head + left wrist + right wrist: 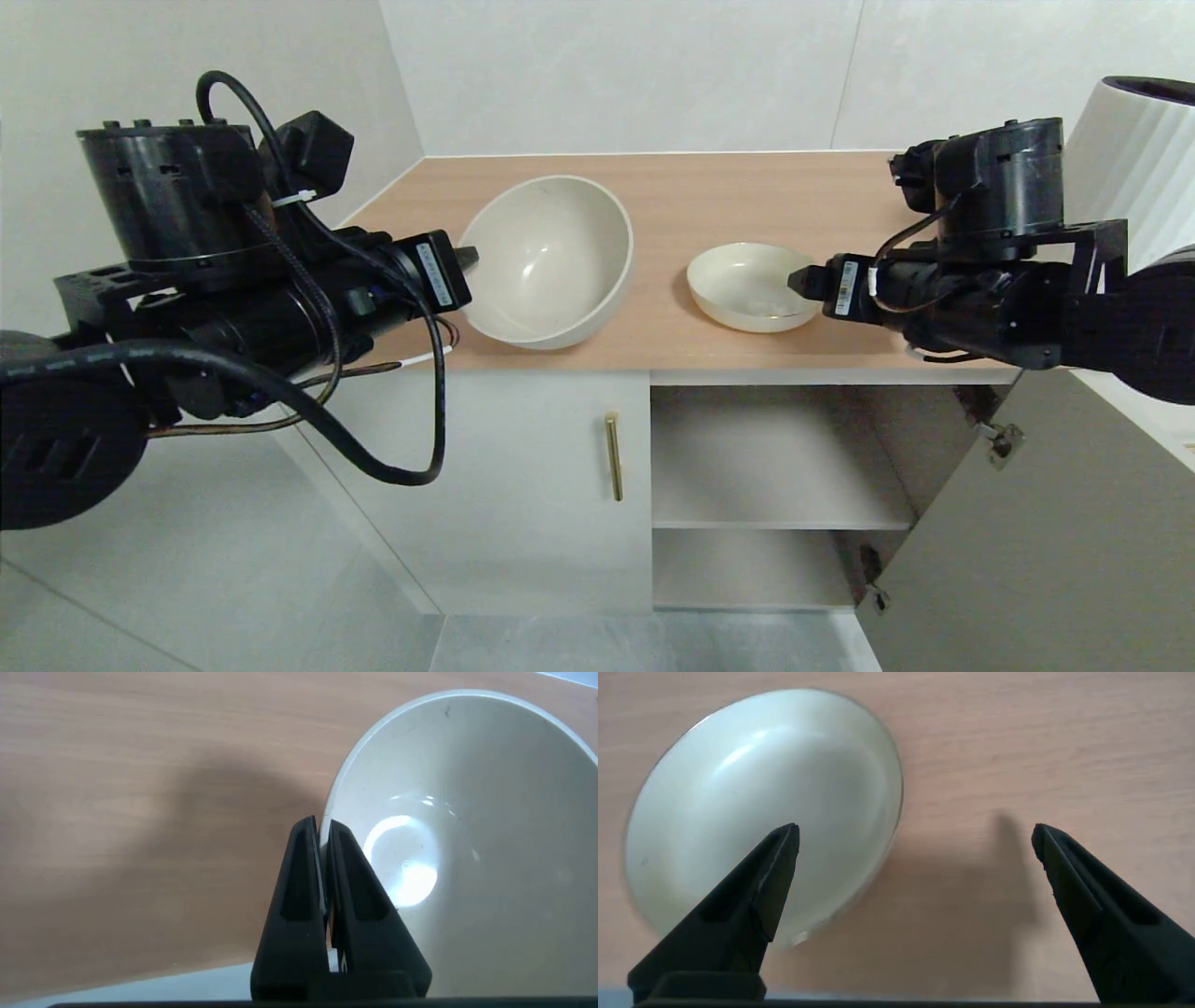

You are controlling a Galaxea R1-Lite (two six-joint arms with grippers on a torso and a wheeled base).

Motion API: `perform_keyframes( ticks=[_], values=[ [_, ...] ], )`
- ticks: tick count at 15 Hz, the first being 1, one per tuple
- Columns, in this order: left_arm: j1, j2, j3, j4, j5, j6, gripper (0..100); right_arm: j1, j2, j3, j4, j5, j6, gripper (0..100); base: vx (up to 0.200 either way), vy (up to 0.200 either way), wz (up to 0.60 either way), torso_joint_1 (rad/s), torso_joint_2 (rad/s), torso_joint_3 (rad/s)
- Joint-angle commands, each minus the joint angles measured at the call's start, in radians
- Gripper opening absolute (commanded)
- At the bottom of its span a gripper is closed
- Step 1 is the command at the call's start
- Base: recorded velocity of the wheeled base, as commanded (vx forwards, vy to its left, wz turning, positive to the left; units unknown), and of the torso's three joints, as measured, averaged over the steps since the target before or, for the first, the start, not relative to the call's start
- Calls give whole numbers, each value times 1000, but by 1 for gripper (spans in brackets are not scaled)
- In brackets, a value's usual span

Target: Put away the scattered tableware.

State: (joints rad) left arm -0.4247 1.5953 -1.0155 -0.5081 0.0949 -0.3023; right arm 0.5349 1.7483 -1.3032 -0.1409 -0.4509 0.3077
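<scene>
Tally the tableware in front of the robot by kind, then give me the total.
large deep bowl: 1
small shallow bowl: 1
Total: 2

A wooden worktop (747, 187) met pale tiled walls (616, 75) in a corner. Below it, a white cabinet (803, 377) had one door (523, 485) closed, with a brass handle (612, 457). The other door (1008, 541) stood open, showing a shelf (775, 485).
</scene>
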Motion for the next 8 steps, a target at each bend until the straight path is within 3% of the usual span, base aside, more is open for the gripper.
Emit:
perform_keyframes(
  ticks=[1,4,5,8],
  values=[
    [0,-18,6,-1,0,0,0,0,39,-16,0,-5,4,100,0,0,0,0,0,0],
    [0,-18,6,-1,0,0,0,0,53,-16,-45,-12,7,100,0,0,0,0,0,0],
    [0,-20,6,-3,0,0,0,0,53,-14,-57,-12,5,0,0,0,0,0,0,0],
    [0,-18,8,-3,0,0,0,0,62,-16,-59,-8,7,0,0,0,0,0,0,0]
  ],
)
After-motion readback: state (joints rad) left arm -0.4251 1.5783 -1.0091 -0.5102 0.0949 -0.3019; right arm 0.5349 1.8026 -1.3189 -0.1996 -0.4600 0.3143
